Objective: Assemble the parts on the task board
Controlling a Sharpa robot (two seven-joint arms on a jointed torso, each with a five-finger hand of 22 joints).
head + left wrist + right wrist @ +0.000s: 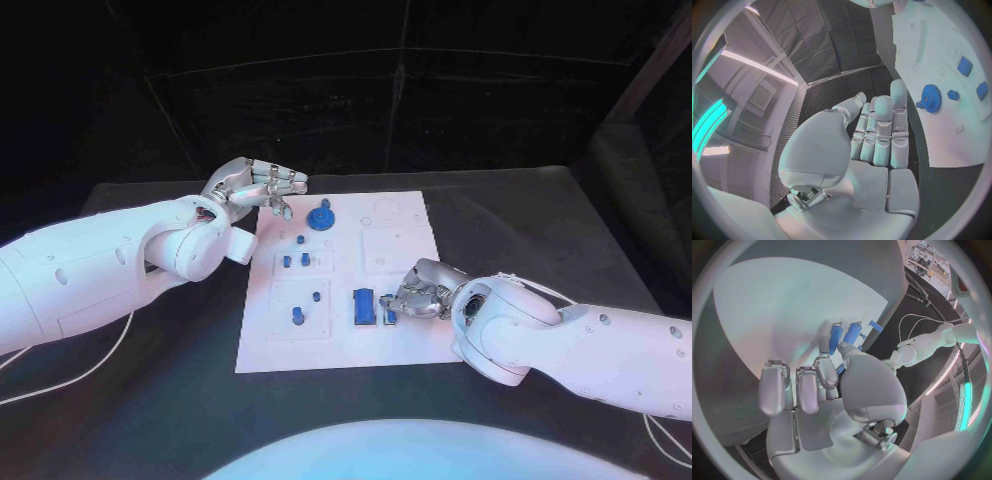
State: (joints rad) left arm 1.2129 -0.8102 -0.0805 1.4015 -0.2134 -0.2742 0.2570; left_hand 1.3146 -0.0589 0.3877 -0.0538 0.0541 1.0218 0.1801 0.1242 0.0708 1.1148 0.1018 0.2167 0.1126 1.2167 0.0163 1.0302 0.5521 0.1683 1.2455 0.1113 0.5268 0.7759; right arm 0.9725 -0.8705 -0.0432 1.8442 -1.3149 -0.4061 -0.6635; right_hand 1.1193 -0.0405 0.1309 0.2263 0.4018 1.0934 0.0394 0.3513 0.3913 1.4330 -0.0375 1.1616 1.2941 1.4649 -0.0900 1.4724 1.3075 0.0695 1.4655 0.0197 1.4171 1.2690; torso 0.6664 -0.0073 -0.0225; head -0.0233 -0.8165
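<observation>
The white task board (346, 345) lies mid-table. A blue gear (322, 216) stands near its far edge, with several small blue parts (297, 315) down its left side. My left hand (260, 188) hovers at the board's far left corner, fingers apart and holding nothing; in the left wrist view the gear lies to the right of the fingers. A long blue block (364, 306) lies near the board's middle. My right hand (418, 292) sits curled beside it. Its thumb and a finger (824, 372) are closed above a narrow blue part (389, 315), with more blue pieces (853, 332) just past them.
Black table (577, 230) surrounds the board. White cables (58, 385) trail at the near left and behind my right arm. A dark backdrop rises behind the table's far edge.
</observation>
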